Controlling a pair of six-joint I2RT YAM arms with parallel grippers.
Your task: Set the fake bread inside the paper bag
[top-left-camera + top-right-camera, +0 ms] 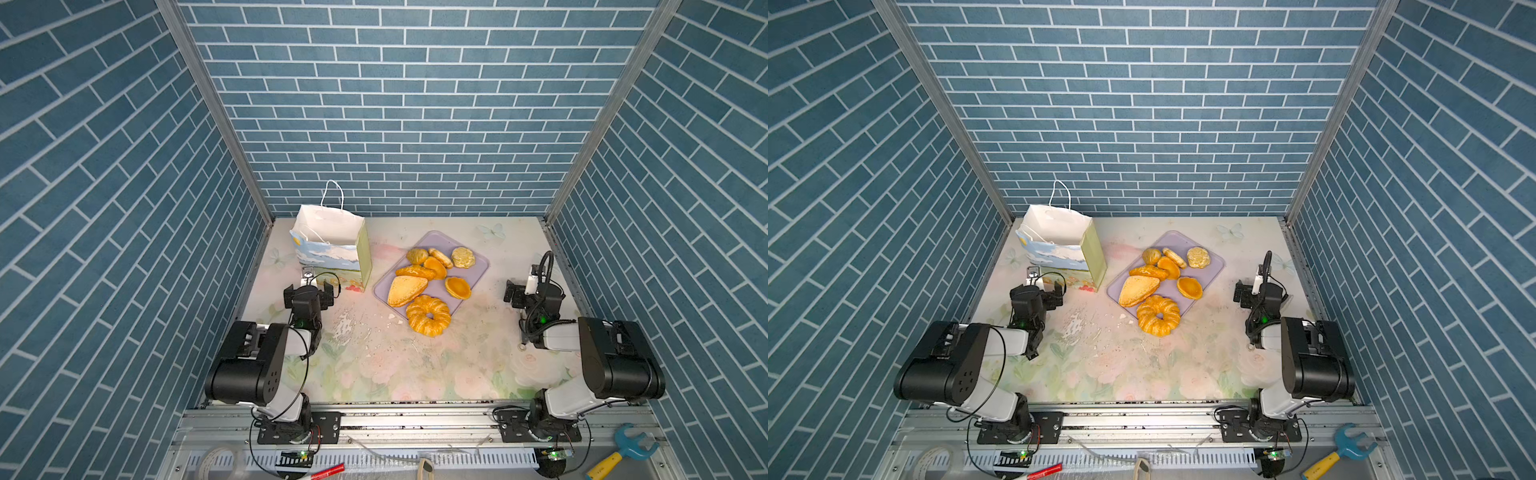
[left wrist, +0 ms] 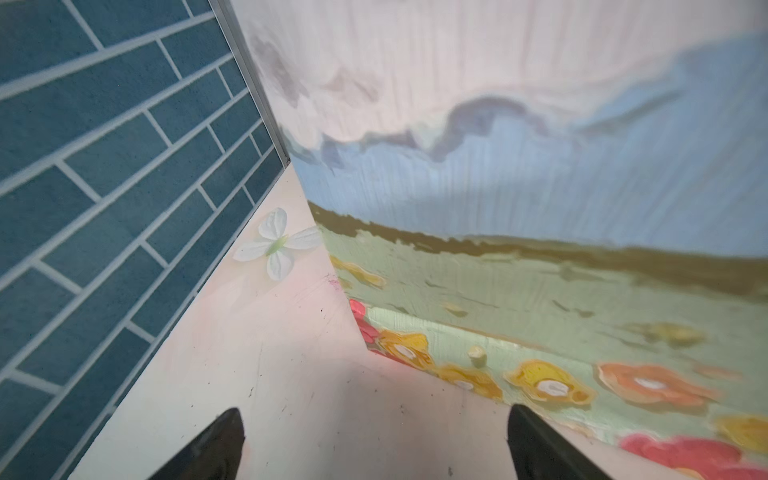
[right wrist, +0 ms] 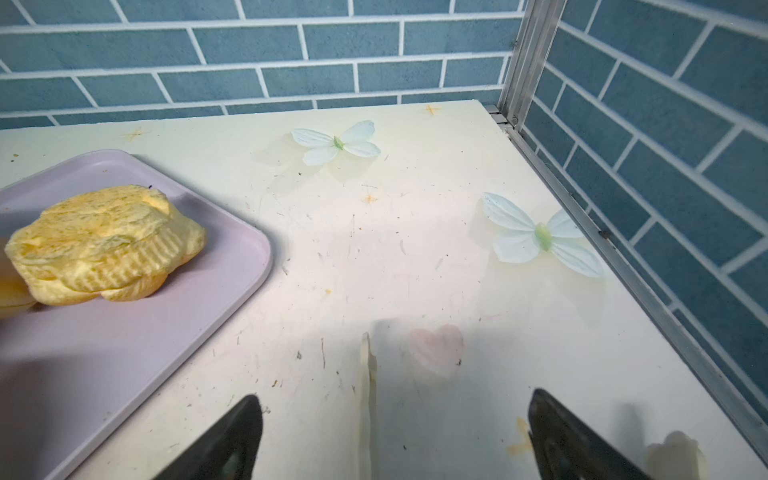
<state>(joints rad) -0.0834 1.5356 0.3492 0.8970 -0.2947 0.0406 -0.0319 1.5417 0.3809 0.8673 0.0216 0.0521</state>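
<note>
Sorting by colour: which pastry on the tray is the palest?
The crumbly round bun at the tray's far right corner: pale matte yellow, while the others are glossy golden-orange.

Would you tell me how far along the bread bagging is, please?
Done: nothing; the paper bag shows only white inside. In hand: nothing; left gripper by the bag and right gripper beside the lavender tray stand open. Left: all the fake bread, on or overhanging it.

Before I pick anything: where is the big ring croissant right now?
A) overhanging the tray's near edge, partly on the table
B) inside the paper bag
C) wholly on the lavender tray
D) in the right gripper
A: in a top view the ring croissant sticks out past the near edge of the lavender tray, partly over the table.
</note>
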